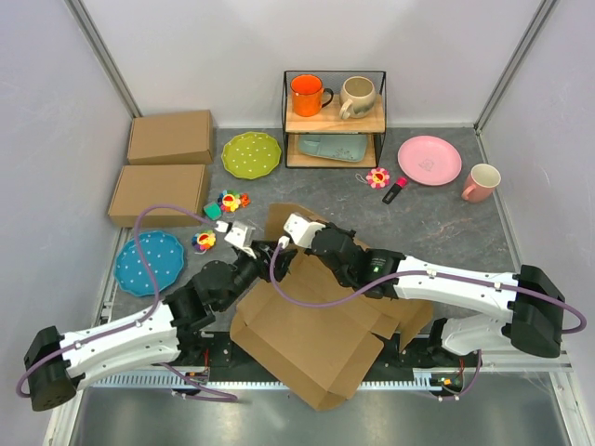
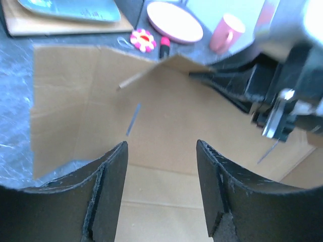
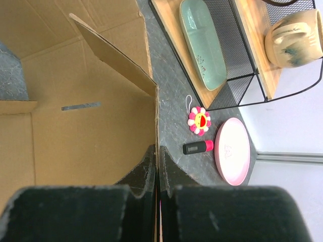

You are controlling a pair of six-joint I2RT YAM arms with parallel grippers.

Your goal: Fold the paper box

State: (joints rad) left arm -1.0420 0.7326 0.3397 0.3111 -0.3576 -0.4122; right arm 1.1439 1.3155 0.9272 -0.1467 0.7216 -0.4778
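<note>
The paper box (image 1: 307, 325) lies on the bench (image 1: 446, 223) at the near middle. Behind it stands a rack (image 1: 333, 125), with a mug (image 1: 308, 95) left of a second mug (image 1: 357, 96) on top and a dish (image 1: 333, 147) on the lower shelf. A plate (image 1: 429, 160) lies right of the rack.

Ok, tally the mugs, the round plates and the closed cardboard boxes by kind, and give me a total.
Mugs: 3 (orange mug, beige mug, pink mug)
Round plates: 3 (green plate, pink plate, blue plate)
Closed cardboard boxes: 2 (far box, near box)
Total: 8
</note>
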